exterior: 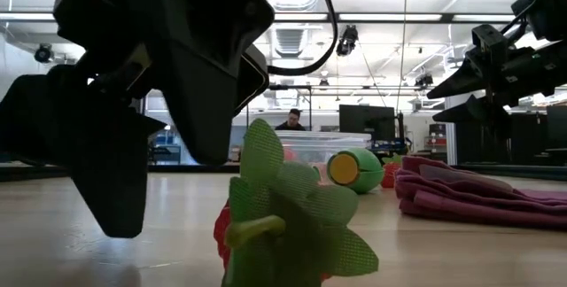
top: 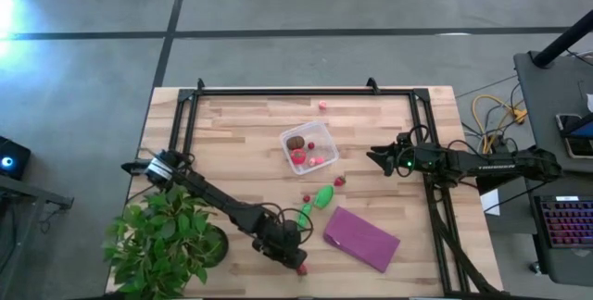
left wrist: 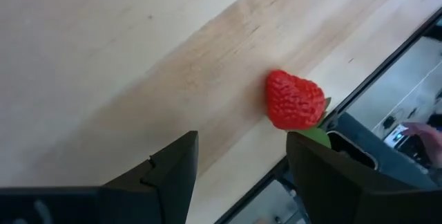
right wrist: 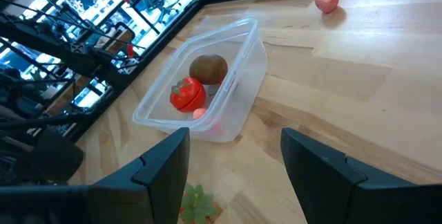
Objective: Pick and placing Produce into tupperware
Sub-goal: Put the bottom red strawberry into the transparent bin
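Wood-plank table [top: 241, 143], tupperware [top: 309, 147] mid-table, left pincer [left wrist: 238, 175] open beside strawberry [left wrist: 295, 100], right pincer [right wrist: 231, 165] open, ceiling-lit room behind

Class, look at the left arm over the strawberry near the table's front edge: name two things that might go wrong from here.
1. The strawberry lies close to the table edge; a nudge from the open left hand might roll it off.
2. It sits nearer one finger than the middle of the gap, so closing may push it sideways rather than grip it.
The right hand waits open beside the tupperware.
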`<state>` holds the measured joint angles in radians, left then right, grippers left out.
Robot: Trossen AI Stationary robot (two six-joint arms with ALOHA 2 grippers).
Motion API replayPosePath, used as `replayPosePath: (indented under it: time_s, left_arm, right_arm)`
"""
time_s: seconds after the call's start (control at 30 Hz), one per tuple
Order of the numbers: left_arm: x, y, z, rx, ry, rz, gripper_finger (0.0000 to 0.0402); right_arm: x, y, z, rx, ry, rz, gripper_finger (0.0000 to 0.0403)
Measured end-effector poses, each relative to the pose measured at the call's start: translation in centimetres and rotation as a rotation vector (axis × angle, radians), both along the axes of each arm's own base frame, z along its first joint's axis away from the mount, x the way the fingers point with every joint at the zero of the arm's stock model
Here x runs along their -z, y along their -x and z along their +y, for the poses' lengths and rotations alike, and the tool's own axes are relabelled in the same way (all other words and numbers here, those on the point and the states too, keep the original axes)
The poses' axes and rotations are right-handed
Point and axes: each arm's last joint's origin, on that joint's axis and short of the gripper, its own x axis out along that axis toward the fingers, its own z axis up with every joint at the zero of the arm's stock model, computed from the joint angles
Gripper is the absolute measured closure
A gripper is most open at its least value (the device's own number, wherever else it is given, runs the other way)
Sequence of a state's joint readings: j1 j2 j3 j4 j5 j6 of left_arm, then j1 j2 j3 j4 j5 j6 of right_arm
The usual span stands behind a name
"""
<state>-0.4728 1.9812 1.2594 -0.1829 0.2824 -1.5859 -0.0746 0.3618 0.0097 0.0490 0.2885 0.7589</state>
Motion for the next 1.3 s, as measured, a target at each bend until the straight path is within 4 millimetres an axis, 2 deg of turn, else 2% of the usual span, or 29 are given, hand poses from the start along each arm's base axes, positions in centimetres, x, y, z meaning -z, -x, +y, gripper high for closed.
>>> replayPosePath:
  time_s: [0.87,1.3]
  left_arm:
    - [-0.19,0.01,-0.08,-0.007,0.031,0.028,0.0196]
    - [-0.73,-0.14,-0.40,0.043,0.096,0.038,0.0196]
  right_arm:
    - [0.00,0.00,0.00,0.000,0.000,0.000,0.0184]
    - [-0.01,0.00,0.00,0.000,0.000,-0.001,0.0184]
